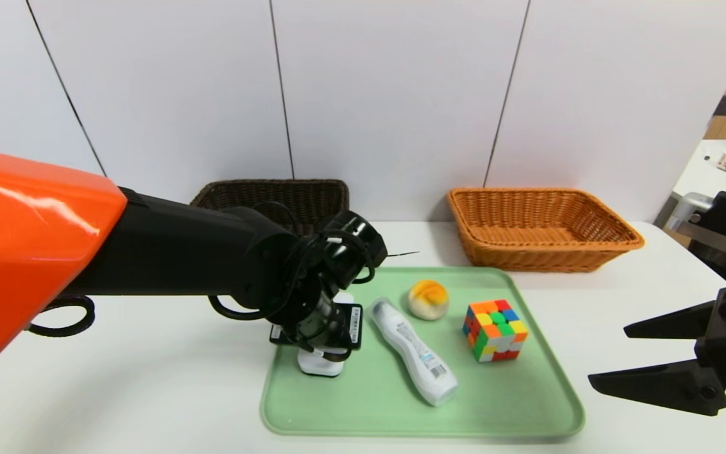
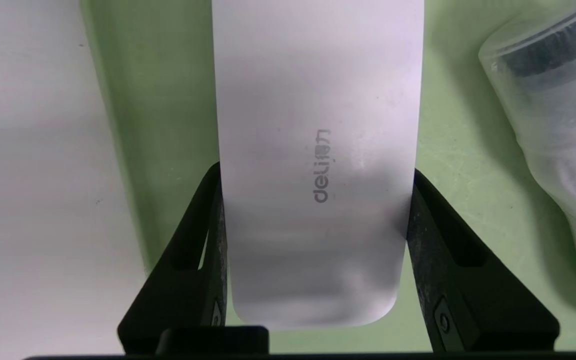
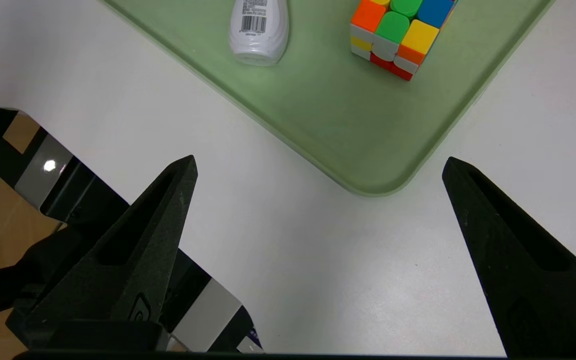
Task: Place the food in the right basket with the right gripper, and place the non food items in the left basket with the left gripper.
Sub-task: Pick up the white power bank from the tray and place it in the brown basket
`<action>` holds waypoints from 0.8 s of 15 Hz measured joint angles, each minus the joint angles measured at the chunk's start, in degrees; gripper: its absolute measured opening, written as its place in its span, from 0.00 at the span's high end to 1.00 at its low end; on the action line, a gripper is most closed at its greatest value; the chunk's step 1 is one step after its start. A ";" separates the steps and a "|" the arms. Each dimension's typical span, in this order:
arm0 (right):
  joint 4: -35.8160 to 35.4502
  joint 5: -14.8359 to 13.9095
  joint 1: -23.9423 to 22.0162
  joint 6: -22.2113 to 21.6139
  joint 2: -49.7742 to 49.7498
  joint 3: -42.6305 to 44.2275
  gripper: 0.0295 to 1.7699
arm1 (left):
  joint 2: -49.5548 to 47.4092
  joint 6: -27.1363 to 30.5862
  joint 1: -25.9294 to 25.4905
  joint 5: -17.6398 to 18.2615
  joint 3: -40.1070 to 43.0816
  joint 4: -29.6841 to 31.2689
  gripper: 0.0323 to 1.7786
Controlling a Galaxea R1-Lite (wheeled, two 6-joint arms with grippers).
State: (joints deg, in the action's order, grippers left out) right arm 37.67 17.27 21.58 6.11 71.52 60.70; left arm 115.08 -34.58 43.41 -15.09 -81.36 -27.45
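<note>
1 left gripper (image 2: 316, 200): over the left edge of the green tray (image 1: 514, 403), jaws clamped on the white case (image 2: 318, 150). 1 white bottle (image 1: 414, 353): lay just beside it, on the tray. 1 bun (image 1: 428, 299) and 1 puzzle cube (image 1: 495, 330): sat toward the tray's right edge. 2 baskets, beyond the tray: dark brown (image 1: 275, 192), left; orange-tan (image 1: 546, 252), right. 1 right gripper (image 3: 320, 167): above the desk (image 3: 318, 275), near the tray's front right corner, jaws wide apart.

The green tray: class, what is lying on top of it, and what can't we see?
On the tray lie the white case, bottle, bun and puzzle cube. The left gripper hides the case's middle from the head view; the tray beneath each item is covered.
</note>
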 joint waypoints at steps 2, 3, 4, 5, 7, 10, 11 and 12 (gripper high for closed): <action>0.00 -0.09 -0.02 -0.05 -0.05 -0.06 0.04 | -1.19 0.27 0.00 -1.66 -0.33 -0.05 0.44; 0.00 -0.09 -0.06 -0.10 -0.06 -0.06 0.04 | -2.15 0.50 -0.02 -1.94 -0.80 -0.20 0.44; 0.00 -0.07 -0.06 -0.07 -0.11 -0.06 0.04 | -3.28 1.07 -0.02 -1.99 -1.27 -0.35 0.44; 0.00 -0.07 -0.06 -0.10 -0.20 -0.06 0.04 | -4.72 2.18 -0.09 -2.00 -1.63 -0.41 0.44; 0.01 -0.07 -0.06 -0.10 -0.49 -0.11 0.04 | -7.80 5.23 -0.50 -2.05 -2.65 -0.33 0.44; 0.01 -0.18 -0.06 -0.16 -0.63 -0.34 0.04 | -11.74 8.90 -1.44 -2.02 -5.83 -1.07 0.44; 0.01 -0.24 -0.09 -0.21 -0.66 -0.48 0.04 | -12.90 10.25 -1.52 -2.05 -6.97 -1.10 0.45; 0.00 -0.24 -0.28 -0.16 -0.66 -0.65 0.04 | -13.81 11.35 -1.79 -1.99 -8.14 -1.21 0.45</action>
State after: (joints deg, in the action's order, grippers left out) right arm 37.67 17.03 21.30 5.95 70.86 60.05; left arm 101.27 -23.24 41.62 -17.08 -89.50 -28.66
